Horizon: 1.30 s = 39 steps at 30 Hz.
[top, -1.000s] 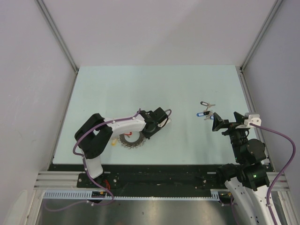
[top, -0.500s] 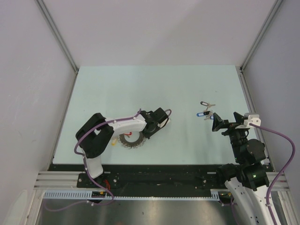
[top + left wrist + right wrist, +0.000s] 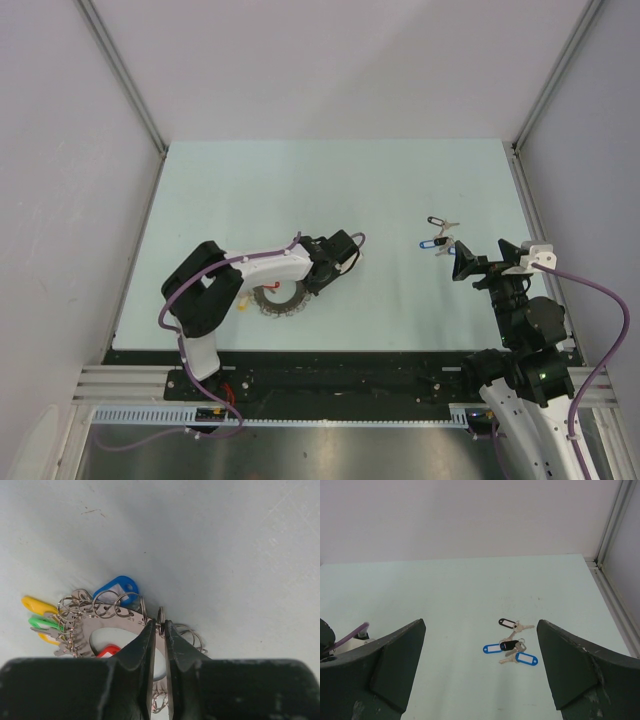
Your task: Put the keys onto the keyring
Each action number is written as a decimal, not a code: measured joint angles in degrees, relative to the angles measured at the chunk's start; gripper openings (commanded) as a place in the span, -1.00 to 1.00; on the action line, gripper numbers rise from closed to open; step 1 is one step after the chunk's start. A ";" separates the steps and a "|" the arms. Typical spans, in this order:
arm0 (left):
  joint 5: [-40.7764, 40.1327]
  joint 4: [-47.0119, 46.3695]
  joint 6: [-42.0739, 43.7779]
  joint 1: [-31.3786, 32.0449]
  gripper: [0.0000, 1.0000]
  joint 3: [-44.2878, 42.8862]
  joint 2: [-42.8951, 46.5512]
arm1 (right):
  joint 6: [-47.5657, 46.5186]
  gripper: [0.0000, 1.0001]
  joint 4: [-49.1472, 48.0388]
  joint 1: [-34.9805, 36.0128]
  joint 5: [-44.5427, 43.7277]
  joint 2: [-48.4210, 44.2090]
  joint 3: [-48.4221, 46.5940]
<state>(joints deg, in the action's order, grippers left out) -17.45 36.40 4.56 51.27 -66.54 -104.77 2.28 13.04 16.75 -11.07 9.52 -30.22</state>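
The keyring (image 3: 278, 300) lies on the table under my left forearm, a large silver ring (image 3: 107, 622) strung with small split rings and blue, yellow, green and red tags. My left gripper (image 3: 160, 625) is shut on one small split ring at the keyring's edge; from above, the left gripper (image 3: 305, 285) sits right over it. The keys (image 3: 512, 647), silver with blue and black tags, lie loose in a small cluster (image 3: 437, 238) at the right. My right gripper (image 3: 481, 625) hangs wide open just short of them, holding nothing, and shows from above (image 3: 487, 258).
Metal frame rails (image 3: 535, 215) and white walls border the pale green table (image 3: 300, 190). A purple cable (image 3: 600, 300) loops beside the right arm.
The left jaws have narrowed slightly onto the small ring. The right arm and the loose keys have not moved.
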 measured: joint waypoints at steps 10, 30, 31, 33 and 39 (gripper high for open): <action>-0.31 0.42 0.00 0.00 -0.99 0.02 0.63 | 0.00 1.00 -0.09 -0.02 2.45 0.20 0.00; 14.99 -2.36 4.87 -2.03 -0.99 3.65 27.82 | 11.37 0.99 -0.92 0.48 32.59 27.12 -8.26; 15.89 -2.38 5.09 -2.21 -0.99 3.89 28.52 | 11.50 0.99 -1.46 0.81 34.07 28.61 -8.31; 18.45 -2.40 5.68 -2.56 -0.99 4.24 29.99 | 11.82 0.99 -2.78 2.95 35.82 32.44 -8.39; 23.93 -2.82 7.13 -2.71 -0.99 6.27 33.66 | 6.80 0.98 -6.27 16.28 34.84 42.14 -8.39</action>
<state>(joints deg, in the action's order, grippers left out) 6.48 33.58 11.68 48.56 -60.27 -71.11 9.08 6.76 33.04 23.77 51.66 -38.61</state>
